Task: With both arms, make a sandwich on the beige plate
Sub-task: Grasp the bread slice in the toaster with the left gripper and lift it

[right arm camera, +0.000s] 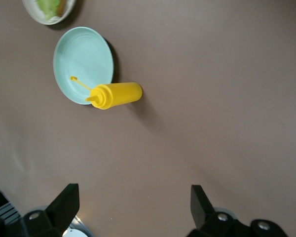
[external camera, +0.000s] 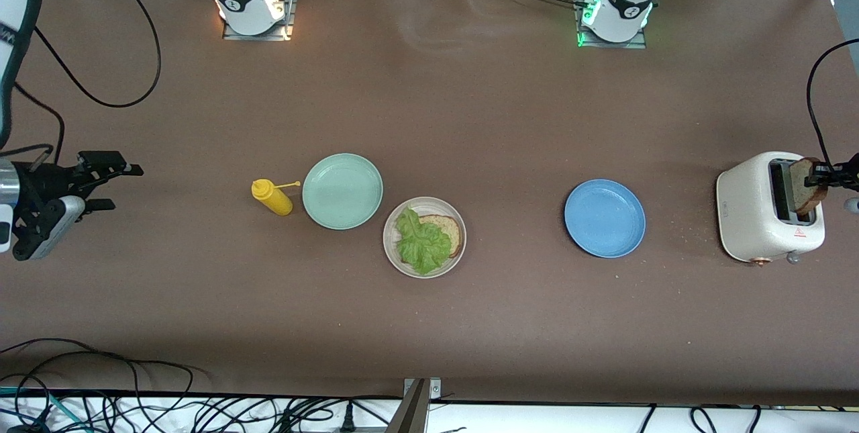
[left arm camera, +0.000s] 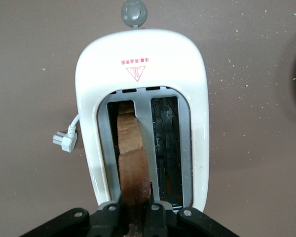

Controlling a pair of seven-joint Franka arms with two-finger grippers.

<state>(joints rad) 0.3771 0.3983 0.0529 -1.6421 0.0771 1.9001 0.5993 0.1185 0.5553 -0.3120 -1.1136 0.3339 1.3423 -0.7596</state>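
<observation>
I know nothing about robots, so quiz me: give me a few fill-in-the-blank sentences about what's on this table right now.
1. The left gripper is shut on a bread slice standing in the ____.
2. On the beige plate, a lettuce leaf lies on top of a ____.
3. The yellow bottle stands beside the ____ plate.
4. The right gripper, waiting, is ____.

Missing words: toaster; bread slice; mint-green; open

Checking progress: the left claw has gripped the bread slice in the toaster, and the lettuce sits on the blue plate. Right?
Not quite. The front view shows the lettuce on the beige plate, not the blue plate, which holds nothing. The left claw does grip the bread slice in the toaster.
</observation>
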